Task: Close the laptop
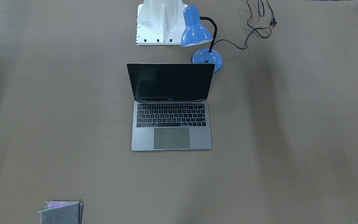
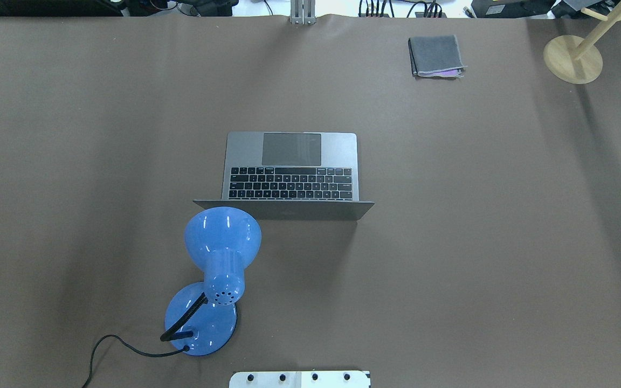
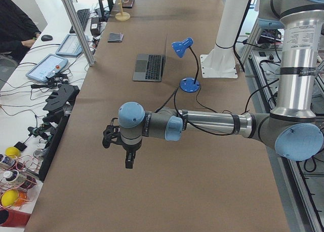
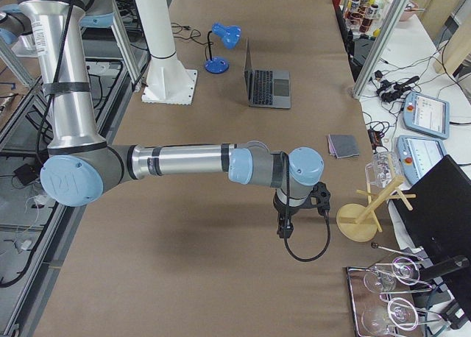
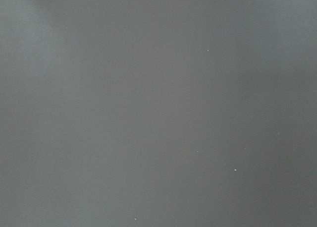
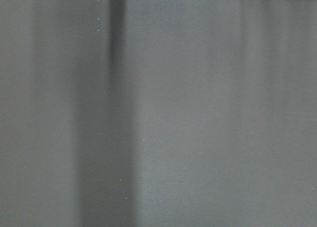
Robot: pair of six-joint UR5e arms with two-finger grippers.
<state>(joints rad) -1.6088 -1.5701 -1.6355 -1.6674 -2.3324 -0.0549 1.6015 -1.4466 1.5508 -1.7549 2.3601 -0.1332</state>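
The laptop (image 1: 172, 137) stands open in the middle of the brown table, its dark screen upright and its keyboard facing away from the robot's base. It also shows in the overhead view (image 2: 337, 151) and in both side views (image 3: 149, 67) (image 4: 268, 87). My left gripper (image 3: 130, 161) hangs over bare table far from the laptop, near the table's left end. My right gripper (image 4: 283, 226) hangs over bare table near the right end. Both show only in the side views, so I cannot tell whether they are open or shut. Both wrist views show only bare table.
A blue desk lamp (image 2: 222, 237) stands right behind the laptop's lid on the robot's left side, its cord trailing off. A folded grey cloth (image 2: 435, 55) lies at the far right. A wooden stand (image 2: 573, 59) stands in the far right corner. The robot's white base (image 1: 158, 21) is behind the laptop.
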